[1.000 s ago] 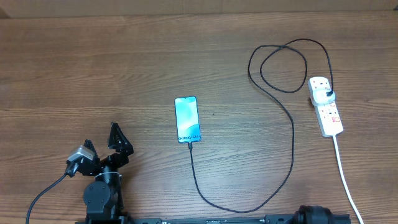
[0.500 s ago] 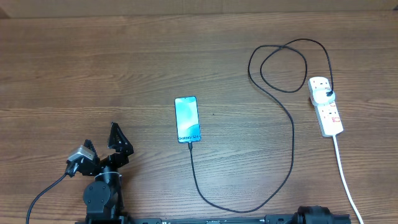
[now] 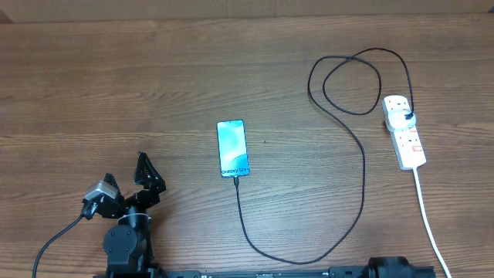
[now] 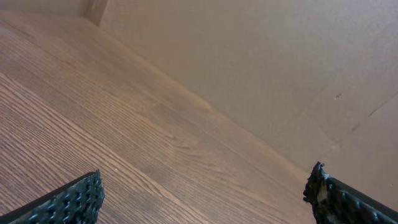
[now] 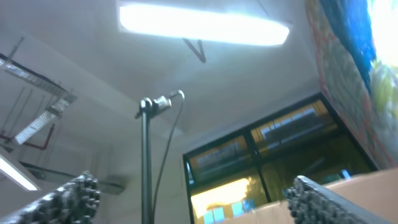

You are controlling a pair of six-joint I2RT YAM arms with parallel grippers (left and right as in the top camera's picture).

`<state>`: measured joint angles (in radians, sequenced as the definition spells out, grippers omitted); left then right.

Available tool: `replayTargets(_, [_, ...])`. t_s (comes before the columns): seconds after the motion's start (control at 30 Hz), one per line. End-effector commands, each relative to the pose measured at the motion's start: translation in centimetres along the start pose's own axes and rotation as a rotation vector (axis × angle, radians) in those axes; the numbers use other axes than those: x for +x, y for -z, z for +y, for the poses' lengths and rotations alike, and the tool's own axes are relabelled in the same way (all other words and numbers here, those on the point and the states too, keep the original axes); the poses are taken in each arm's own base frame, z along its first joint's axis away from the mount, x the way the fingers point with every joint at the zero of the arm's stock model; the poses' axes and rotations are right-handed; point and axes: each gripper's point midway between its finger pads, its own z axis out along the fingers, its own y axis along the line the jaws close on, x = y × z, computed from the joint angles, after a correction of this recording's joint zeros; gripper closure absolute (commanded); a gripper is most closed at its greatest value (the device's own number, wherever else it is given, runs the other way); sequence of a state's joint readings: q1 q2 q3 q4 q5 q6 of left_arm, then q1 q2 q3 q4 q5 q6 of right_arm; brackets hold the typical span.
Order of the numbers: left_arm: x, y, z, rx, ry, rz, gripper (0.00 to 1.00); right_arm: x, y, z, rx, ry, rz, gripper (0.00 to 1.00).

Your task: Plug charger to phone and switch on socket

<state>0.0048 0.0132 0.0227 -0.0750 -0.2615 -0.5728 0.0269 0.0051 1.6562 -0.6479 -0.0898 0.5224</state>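
The phone [image 3: 232, 147] lies flat at the table's middle, screen up. The charger's black cable [image 3: 363, 177] has its plug tip [image 3: 235, 180] in the phone's near end, curves right, loops at the back and ends at a white adapter [image 3: 408, 117] in the white socket strip [image 3: 404, 132] at the right. My left gripper [image 3: 145, 176] is open and empty at the front left, well apart from the phone; its wrist view shows both fingers [image 4: 202, 196] over bare wood. My right gripper [image 5: 193, 196] is open and points up at the ceiling; only its base [image 3: 394, 269] shows overhead.
The strip's thick white cord [image 3: 429, 224] runs to the front right edge. A cardboard wall [image 4: 261, 56] bounds the table's far side. The left arm's base [image 3: 127, 243] sits at the front edge.
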Motion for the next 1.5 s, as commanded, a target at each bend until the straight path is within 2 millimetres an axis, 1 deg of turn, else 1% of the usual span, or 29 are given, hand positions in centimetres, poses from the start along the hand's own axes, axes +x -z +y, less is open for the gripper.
replayTargets(0.0, [0.2,0.0,0.2,0.0,-0.015,-0.001,0.0,0.2,-0.5,-0.6,0.019,-0.007,-0.011,0.0])
replayTargets(0.03, [0.2,0.0,0.2,0.0,-0.015,-0.001,0.0,-0.3,-0.9,-0.2,-0.001,-0.002,-0.046,0.0])
replayTargets(0.1, [0.2,0.0,0.2,0.001,-0.015,0.0,0.01,0.3,-1.5,-0.6,0.008,0.006,-0.048,0.0])
replayTargets(0.13, [0.2,0.0,0.2,0.0,-0.015,-0.001,0.0,0.7,-1.9,-1.2,0.027,0.004,-0.042,0.0])
replayTargets(0.2, [0.2,0.0,0.2,0.0,-0.015,-0.001,0.0,2.1,-2.5,-3.2,0.095,-0.001,-0.021,0.0])
replayTargets(0.23, [0.2,0.0,0.2,0.0,-0.015,-0.001,0.0,3.9,-3.3,-5.2,0.158,-0.004,0.009,0.0])
replayTargets(0.3, [0.2,0.0,0.2,0.0,-0.015,-0.001,0.0,6.3,-4.0,-8.0,0.239,-0.004,0.048,0.0])
replayTargets(0.33, [0.2,0.0,0.2,0.0,-0.015,-0.001,0.0,8.0,-4.2,-9.6,0.286,-0.004,0.079,0.0])
replayTargets(0.37, [0.2,0.0,0.2,0.0,-0.015,-0.001,0.01,9.9,-4.5,-11.4,0.333,-0.002,0.114,0.0])
replayTargets(0.43, [0.2,0.0,0.2,0.0,-0.015,-0.001,0.0,13.4,-4.7,-14.1,0.394,-0.001,0.186,0.0])
replayTargets(0.5, [0.2,0.0,0.2,0.0,-0.015,-0.001,0.0,18.0,-4.6,-17.2,0.452,-0.016,0.268,0.0])
replayTargets(0.53, [0.2,0.0,0.2,0.0,-0.015,-0.001,0.0,19.9,-4.4,-18.5,0.476,-0.033,0.296,0.0])
replayTargets(0.6, [0.2,0.0,0.2,0.0,-0.015,-0.001,0.01,24.1,-3.8,-21.3,0.529,-0.09,0.342,0.0])
replayTargets(0.7, [0.2,0.0,0.2,0.0,-0.015,-0.001,0.0,29.3,-2.5,-24.8,0.571,-0.131,0.377,0.0])
replayTargets(0.77, [0.2,0.0,0.2,0.0,-0.015,-0.001,0.0,32.0,-1.6,-26.5,0.576,-0.131,0.383,0.0])
replayTargets(0.83, [0.2,0.0,0.2,0.0,-0.015,-0.001,0.0,34.9,-0.2,-28.3,0.578,-0.13,0.386,0.0])
replayTargets(0.97, [0.2,0.0,0.2,0.0,-0.015,-0.001,0.0,39.2,3.0,-30.8,0.581,-0.13,0.39,0.0])
replayTargets(1.07, [0.2,0.0,0.2,0.0,-0.015,-0.001,0.0,41.8,5.8,-32.4,0.602,-0.127,0.405,0.0])
replayTargets(1.1, [0.2,0.0,0.2,0.0,-0.015,-0.001,0.01,42.3,6.3,-32.7,0.632,-0.126,0.441,0.0])
replayTargets(1.17, [0.2,0.0,0.2,0.0,-0.015,-0.001,0.01,43.0,7.1,-33.2,0.661,-0.125,0.473,0.0])
replayTargets(1.33, [0.2,0.0,0.2,0.0,-0.015,-0.001,0.0,43.7,8.0,-33.6,0.693,-0.116,0.513,0.0])
replayTargets(1.4, [0.2,0.0,0.2,0.0,-0.015,-0.001,0.0,44.2,8.7,-33.9,0.718,-0.114,0.54,0.0])
replayTargets(1.47, [0.2,0.0,0.2,0.0,-0.015,-0.001,0.0,45.1,9.9,-34.4,0.756,-0.113,0.593,0.0])
